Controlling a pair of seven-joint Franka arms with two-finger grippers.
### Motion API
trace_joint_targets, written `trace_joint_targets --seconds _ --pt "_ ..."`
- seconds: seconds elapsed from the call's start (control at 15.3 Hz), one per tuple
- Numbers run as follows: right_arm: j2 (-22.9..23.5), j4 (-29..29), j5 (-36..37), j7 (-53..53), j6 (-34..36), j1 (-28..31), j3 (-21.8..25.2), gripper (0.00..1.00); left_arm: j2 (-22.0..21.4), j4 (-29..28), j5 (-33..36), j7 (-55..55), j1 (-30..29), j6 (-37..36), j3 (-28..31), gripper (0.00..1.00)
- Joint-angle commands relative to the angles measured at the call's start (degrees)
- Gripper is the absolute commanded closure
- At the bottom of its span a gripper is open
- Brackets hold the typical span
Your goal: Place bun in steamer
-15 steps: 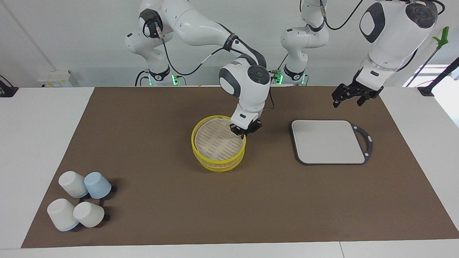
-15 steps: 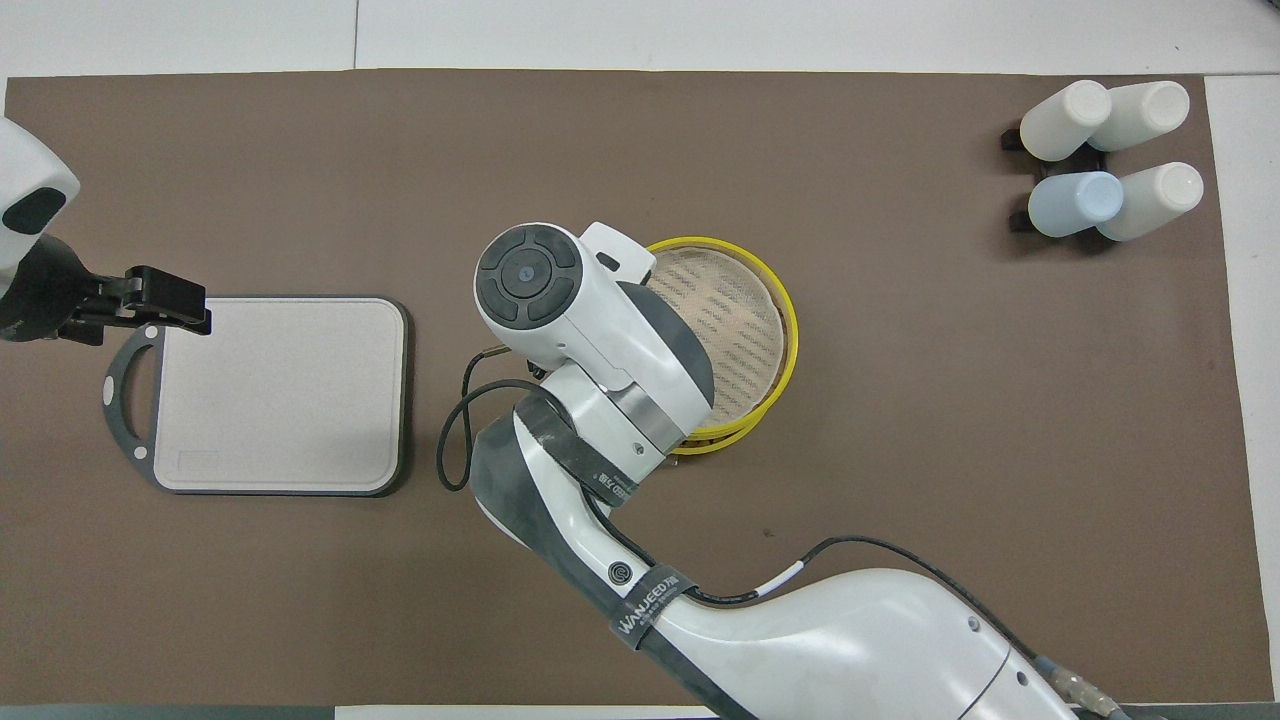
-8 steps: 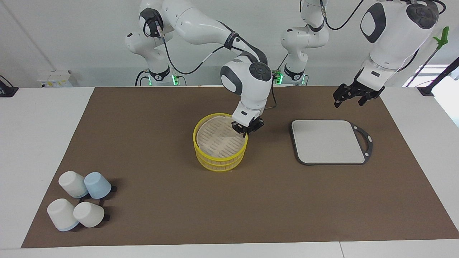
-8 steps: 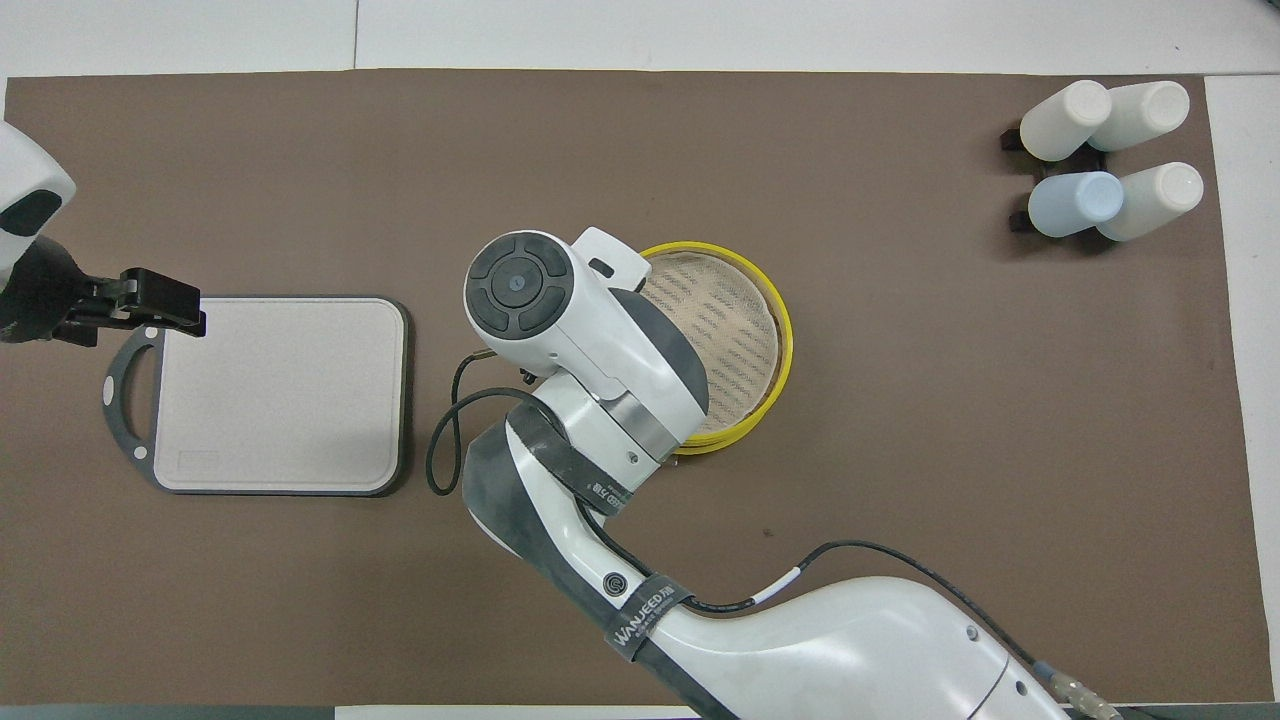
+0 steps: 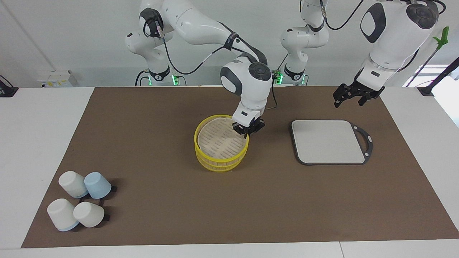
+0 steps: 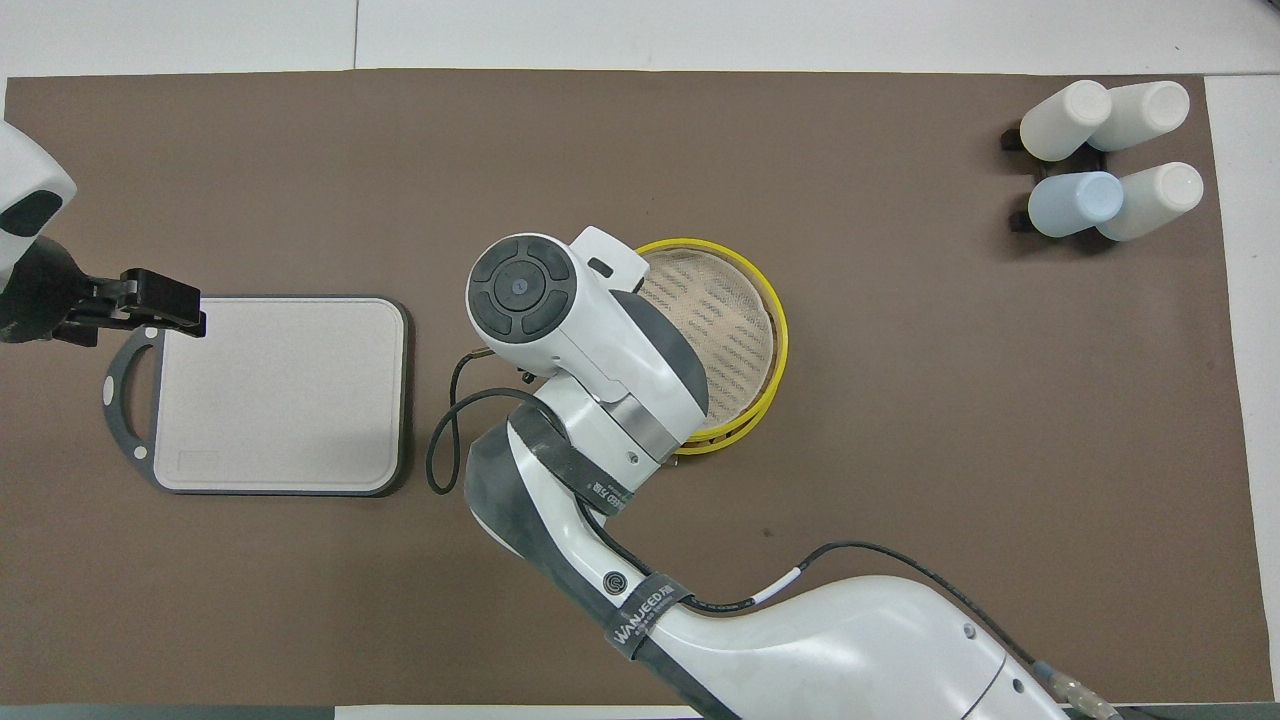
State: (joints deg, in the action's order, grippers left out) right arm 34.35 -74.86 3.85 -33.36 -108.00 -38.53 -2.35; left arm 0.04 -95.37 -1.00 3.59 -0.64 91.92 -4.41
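The small cream-white bun is not to be seen in either view: it is not on the steamer's slats, not on the board, and not in either pincer.

The round yellow-rimmed steamer of pale slatted bamboo (image 5: pixel 219 143) stands at the middle of the brown mat (image 5: pixel 172 208), its upper tier sitting a little askew on the lower one. The right pincer (image 5: pixel 247 133) is pressed together on the upper tier's yellow rim, at the edge toward the left arm's end, and seems to pinch it.

The step in hand is probably setting that top piece onto the lower tier. It should settle straight and level, so the thin rim does not slip from the pinch and the lower tier is not dragged along.

The grey square board with a dark looped handle (image 5: pixel 328 141) lies bare beside the steamer, toward the left arm's end. The left pincer (image 5: pixel 349 97) waits spread and empty over the mat by the board's handle corner.

Four tumbled cups, three white and one pale blue (image 5: pixel 80 204), lie close together at the right arm's end. Nothing blocks the way down.
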Motion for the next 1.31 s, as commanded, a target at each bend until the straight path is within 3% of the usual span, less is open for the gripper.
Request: trace_joint_targets --seconds 0.0,0.85,1.24 --pt "-2.4 -3.5 1.0 -1.4 -0.8 0.1 -0.2 1.0 -1.2 -1.0 0.8 -0.9 -0.7 -0.4 -0.5 0.0" --pt "-4.8 -6.4 1.0 -1.4 -1.1 0.1 -0.3 1.0 -1.3 -1.0 0.7 -0.7 -0.7 -0.3 -0.6 0.0" --pt "-5.7 -9.0 1.0 -2.7 -4.6 0.0 -0.3 1.0 -1.2 -0.9 0.7 -0.4 -0.5 0.0 -0.6 0.0"
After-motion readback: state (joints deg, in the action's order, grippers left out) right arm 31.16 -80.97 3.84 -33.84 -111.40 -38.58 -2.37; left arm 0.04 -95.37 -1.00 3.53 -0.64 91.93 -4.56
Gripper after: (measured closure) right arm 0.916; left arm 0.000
